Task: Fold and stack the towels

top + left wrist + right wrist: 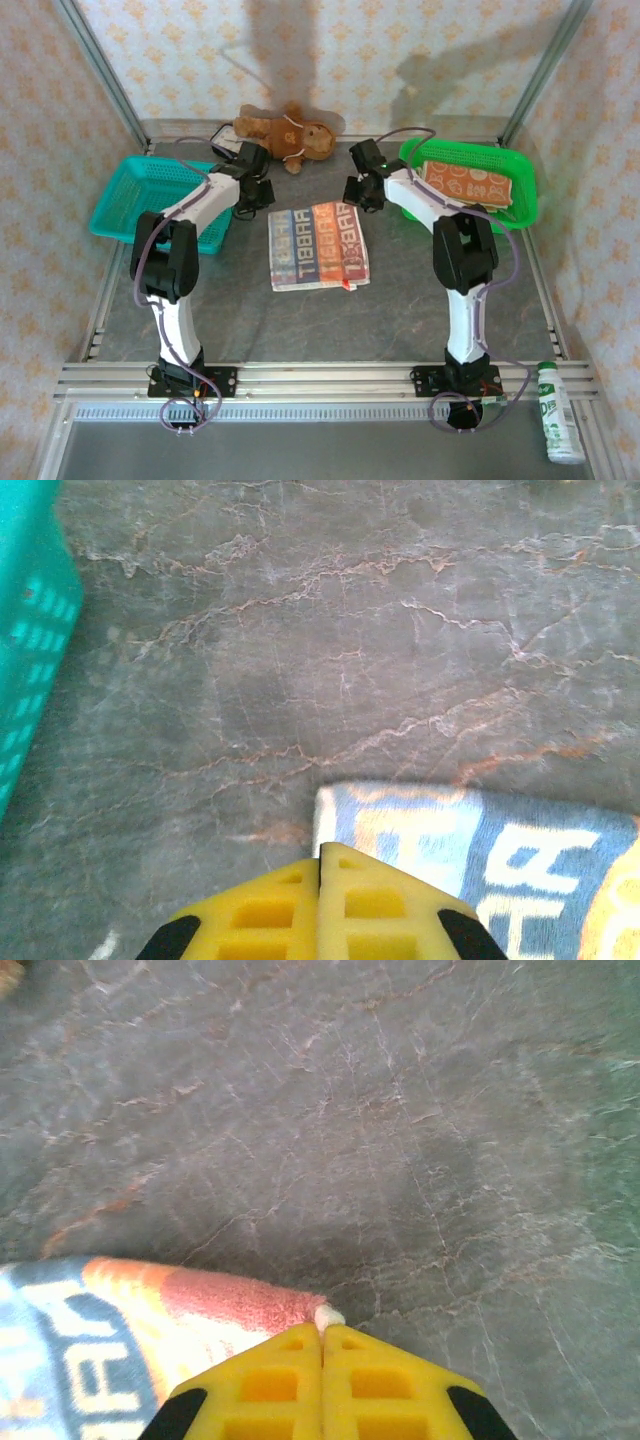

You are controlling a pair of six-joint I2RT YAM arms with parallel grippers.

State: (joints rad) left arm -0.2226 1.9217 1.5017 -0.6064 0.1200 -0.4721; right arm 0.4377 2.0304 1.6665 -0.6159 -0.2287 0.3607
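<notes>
2 towels: 1 cream block-lettered cloth square (318, 245) at grey table (400, 310) centre, far corners lying flat below left gripper (320, 852) & right gripper (322, 1332); 1 orange-and-cream cloth square (465, 183) in green plastic basket (527, 195).

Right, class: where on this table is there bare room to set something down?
Free: the near strip between the towel and the rail; also the near right corner, in front of the green basket. Crowded: the back, where the left gripper and right gripper sit at the towel's far corners, bear just behind.
</notes>
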